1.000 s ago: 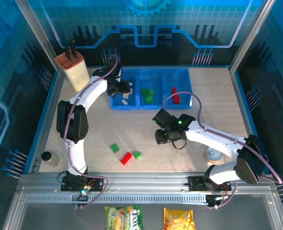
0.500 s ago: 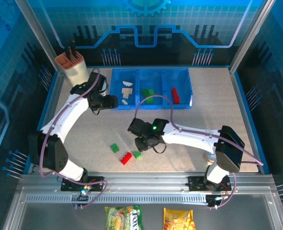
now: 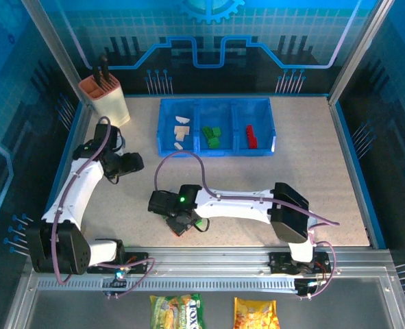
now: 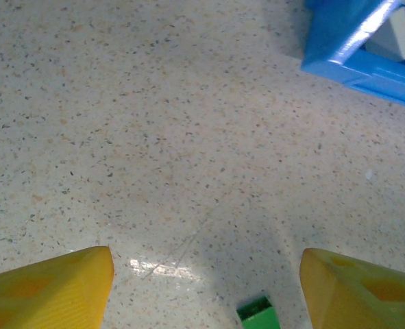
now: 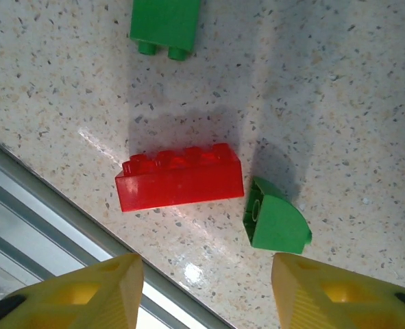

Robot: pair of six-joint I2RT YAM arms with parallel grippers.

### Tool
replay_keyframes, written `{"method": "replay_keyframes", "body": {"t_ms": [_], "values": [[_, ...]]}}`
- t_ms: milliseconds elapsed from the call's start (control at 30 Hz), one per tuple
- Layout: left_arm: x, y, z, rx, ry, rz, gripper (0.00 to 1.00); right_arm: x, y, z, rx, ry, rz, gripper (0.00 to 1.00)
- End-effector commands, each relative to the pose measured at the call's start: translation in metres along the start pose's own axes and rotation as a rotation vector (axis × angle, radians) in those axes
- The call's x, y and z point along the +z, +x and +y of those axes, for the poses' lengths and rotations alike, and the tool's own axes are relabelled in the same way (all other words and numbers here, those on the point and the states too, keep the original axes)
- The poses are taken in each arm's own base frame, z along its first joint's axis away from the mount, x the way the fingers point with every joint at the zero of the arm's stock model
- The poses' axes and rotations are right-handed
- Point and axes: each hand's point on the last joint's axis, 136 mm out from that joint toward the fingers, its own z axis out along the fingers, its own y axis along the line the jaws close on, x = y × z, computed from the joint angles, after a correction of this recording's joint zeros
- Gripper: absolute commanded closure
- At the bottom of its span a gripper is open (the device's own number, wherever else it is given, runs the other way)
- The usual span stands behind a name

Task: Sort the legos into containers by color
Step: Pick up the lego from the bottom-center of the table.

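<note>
right gripper (image 5: 203, 284) spread, empty, over red lego (image 5: 180, 180), green lego (image 5: 276, 223) by table's (image 3: 312, 178) near edge | left gripper (image 4: 203, 295) spread, empty, above bare table | change: left withdrawn from containers (image 3: 216, 103) at far edge

Left end effector (image 3: 133, 163) has been withdrawn from over the left bin of the containers (image 3: 216, 101) and brought out to the left side of the worktop (image 3: 325, 171). Right end effector (image 3: 180, 223) has been swung from mid-worktop to the near edge and is now placed above the red lego (image 5: 180, 179) and 1 green lego (image 5: 276, 223).
</note>
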Motion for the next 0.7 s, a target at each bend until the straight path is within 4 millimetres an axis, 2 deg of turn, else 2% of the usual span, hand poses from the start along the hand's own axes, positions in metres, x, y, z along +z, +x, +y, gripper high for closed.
{"method": "replay_keyframes", "body": {"t_ms": [0, 167, 367, 667], "values": [[0.001, -0.009, -0.003, -0.022, 0.063, -0.056, 0.27, 0.004, 0.003, 0.004, -0.033, 0.018, 0.032, 0.40], [-0.005, -0.020, 0.001, -0.028, 0.066, -0.103, 0.27, 0.015, -0.002, 0.012, -0.032, 0.005, 0.032, 0.34], [-0.003, -0.019, 0.003, -0.028, 0.061, -0.101, 0.27, 0.029, -0.007, 0.019, 0.004, -0.012, 0.060, 0.33], [-0.002, -0.019, 0.002, -0.030, 0.069, -0.096, 0.27, 0.046, -0.005, 0.018, 0.024, -0.010, 0.101, 0.32]]}}
